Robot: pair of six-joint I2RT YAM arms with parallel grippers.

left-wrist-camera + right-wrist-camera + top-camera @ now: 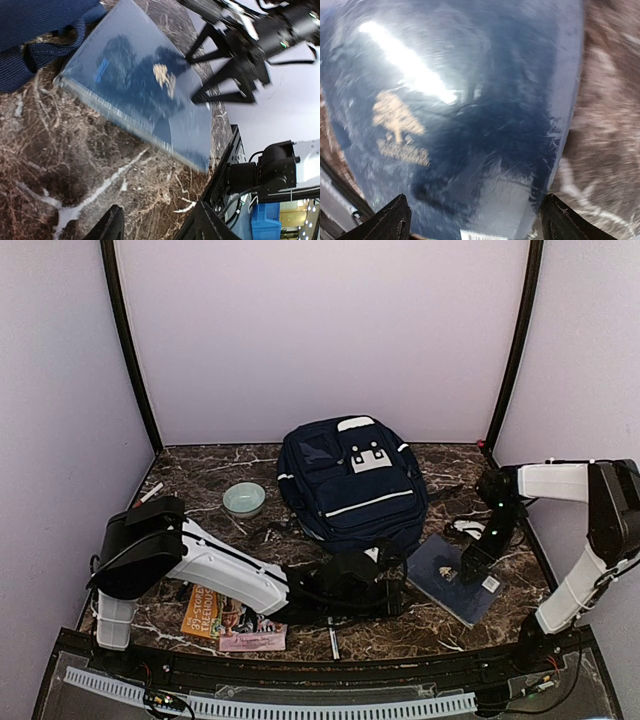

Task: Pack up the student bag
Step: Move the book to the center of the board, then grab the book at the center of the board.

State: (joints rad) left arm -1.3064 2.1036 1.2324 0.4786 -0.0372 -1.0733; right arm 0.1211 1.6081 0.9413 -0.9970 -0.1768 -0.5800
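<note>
The student bag (350,485), navy with white stripes, lies flat at the middle back of the table; its strap shows in the left wrist view (35,30). A flat dark-blue notebook (455,578) with a gold emblem lies right of it and also shows in the left wrist view (145,90) and the right wrist view (470,115). My right gripper (472,568) hangs open just above the notebook, its fingers (395,220) spread across the cover. My left gripper (393,585) is open and empty over the table beside the notebook's near-left edge, its fingertips (107,227) low in the left wrist view.
A pale green bowl (244,498) sits left of the bag. An orange book (212,610) and a pink item (252,640) lie at the front left. A pen (333,643) lies near the front edge, and a white marker (150,493) at the far left.
</note>
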